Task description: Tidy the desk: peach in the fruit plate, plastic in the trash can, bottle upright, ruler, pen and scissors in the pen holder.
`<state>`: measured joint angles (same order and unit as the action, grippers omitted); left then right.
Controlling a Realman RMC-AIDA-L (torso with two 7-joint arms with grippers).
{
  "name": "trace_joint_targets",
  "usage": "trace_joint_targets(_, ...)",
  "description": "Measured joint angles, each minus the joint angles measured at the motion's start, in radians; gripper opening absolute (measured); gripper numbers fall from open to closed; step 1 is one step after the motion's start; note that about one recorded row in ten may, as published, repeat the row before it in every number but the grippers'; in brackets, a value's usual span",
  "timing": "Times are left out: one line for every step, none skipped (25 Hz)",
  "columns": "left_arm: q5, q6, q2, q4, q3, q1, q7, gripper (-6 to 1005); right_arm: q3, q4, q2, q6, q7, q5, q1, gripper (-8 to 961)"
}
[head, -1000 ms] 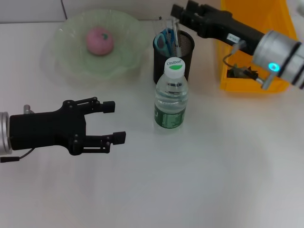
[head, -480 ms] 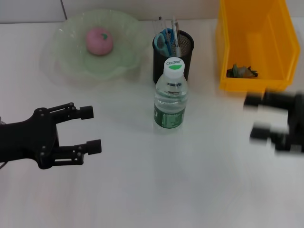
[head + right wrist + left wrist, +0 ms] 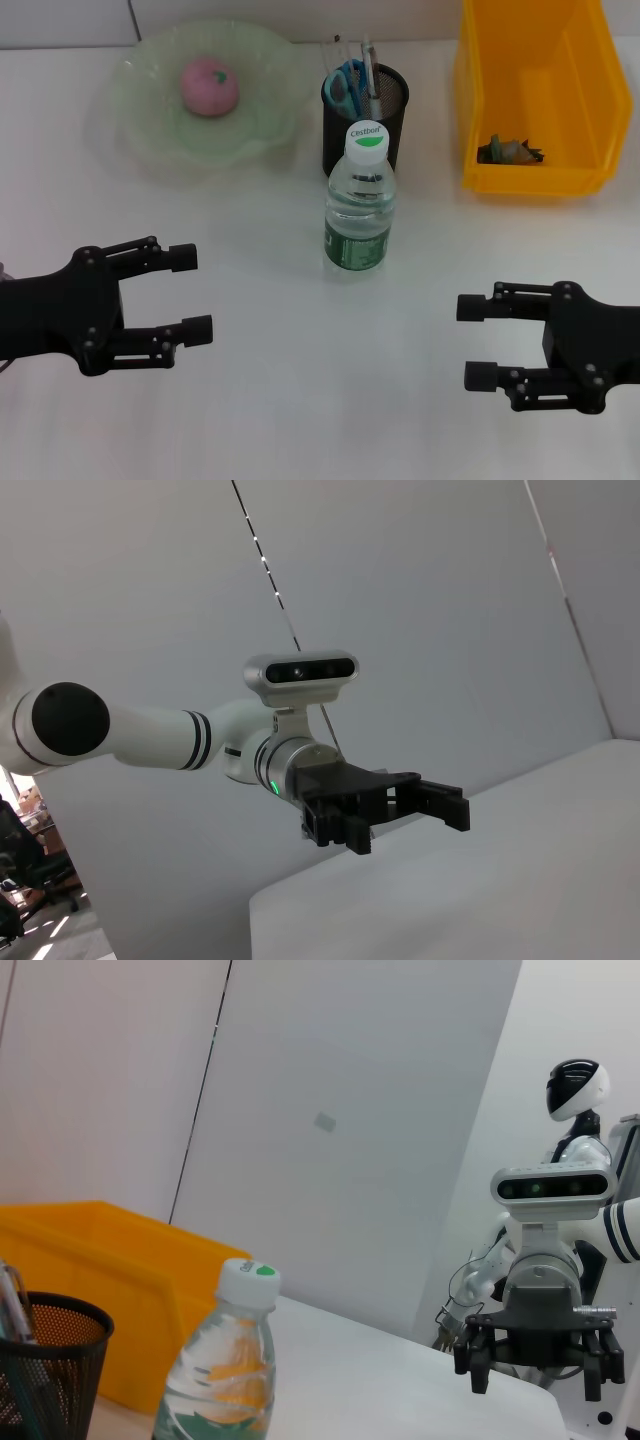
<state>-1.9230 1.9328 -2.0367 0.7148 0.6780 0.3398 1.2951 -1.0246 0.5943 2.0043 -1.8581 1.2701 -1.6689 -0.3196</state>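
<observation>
A pink peach (image 3: 208, 86) lies in the pale green fruit plate (image 3: 150, 140) at the back left. A black mesh pen holder (image 3: 392, 110) holds blue-handled scissors (image 3: 348, 84) and thin sticks; it also shows in the left wrist view (image 3: 45, 1360). A clear bottle (image 3: 360, 205) with a white cap stands upright in front of it, also in the left wrist view (image 3: 222, 1370). Crumpled plastic (image 3: 510, 151) lies in the yellow bin (image 3: 580, 100). My left gripper (image 3: 190, 292) is open and empty at the front left. My right gripper (image 3: 472, 342) is open and empty at the front right.
The yellow bin stands at the back right and shows in the left wrist view (image 3: 110, 1260). Each wrist view shows the other arm's gripper across the white table: the right gripper in the left wrist view (image 3: 540, 1355), the left gripper in the right wrist view (image 3: 440, 810).
My right arm has swung from the pen holder at the back down to the front right. My left gripper has drawn back to the left and toward the front.
</observation>
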Motion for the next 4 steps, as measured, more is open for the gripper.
trace_joint_targets(0.0,0.0,0.0,0.0,0.0,-0.002,0.0,859,0.0,0.0,0.002,0.002,0.0,0.0,-0.002,718)
trace_joint_targets(0.0,0.0,0.0,0.0,0.0,-0.004,0.0,859,0.002,0.0,0.004,0.003,0.0,-0.001,-0.003,718)
trace_joint_targets(0.0,0.0,0.0,0.0,0.0,-0.005,0.0,859,0.004,0.0,0.005,0.003,0.0,-0.001,-0.004,718)
trace_joint_targets(0.0,0.0,0.0,0.0,0.0,-0.006,0.0,859,0.007,0.0,0.006,0.005,0.0,-0.001,-0.005,718)
